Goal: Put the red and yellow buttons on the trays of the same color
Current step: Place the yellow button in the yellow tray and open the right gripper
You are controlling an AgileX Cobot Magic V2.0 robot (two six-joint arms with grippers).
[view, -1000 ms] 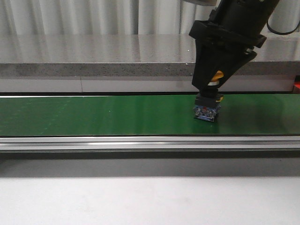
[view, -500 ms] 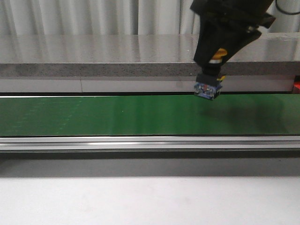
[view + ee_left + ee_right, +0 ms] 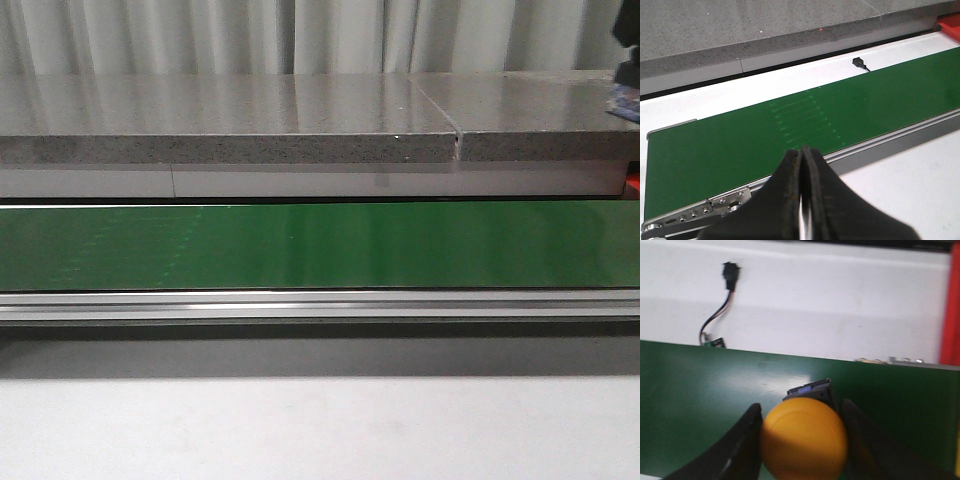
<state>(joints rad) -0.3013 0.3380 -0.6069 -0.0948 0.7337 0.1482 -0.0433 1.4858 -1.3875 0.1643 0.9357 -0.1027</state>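
A yellow button (image 3: pixel 804 444) with a dark base is held in my right gripper (image 3: pixel 801 409), whose fingers are shut on its sides, above the green belt (image 3: pixel 700 405). In the front view only the button's blue underside (image 3: pixel 629 101) shows, at the far right edge and high over the belt. A red tray (image 3: pixel 950 315) lies past the belt's end; its corner (image 3: pixel 951 27) also appears in the left wrist view. My left gripper (image 3: pixel 802 151) is shut with nothing in it, over the belt's near rail. The red button is out of view, and only an edge of the yellow tray shows, in the right wrist view.
A black connector on a wire (image 3: pixel 730 273) lies on the white surface behind the belt, also (image 3: pixel 858 62). A grey stone ledge (image 3: pixel 300 110) runs along the back. An aluminium rail (image 3: pixel 300 303) borders the belt in front.
My right gripper has lifted the yellow button off the belt and carried it up and to the right, almost out of the front view. The belt below is now bare.
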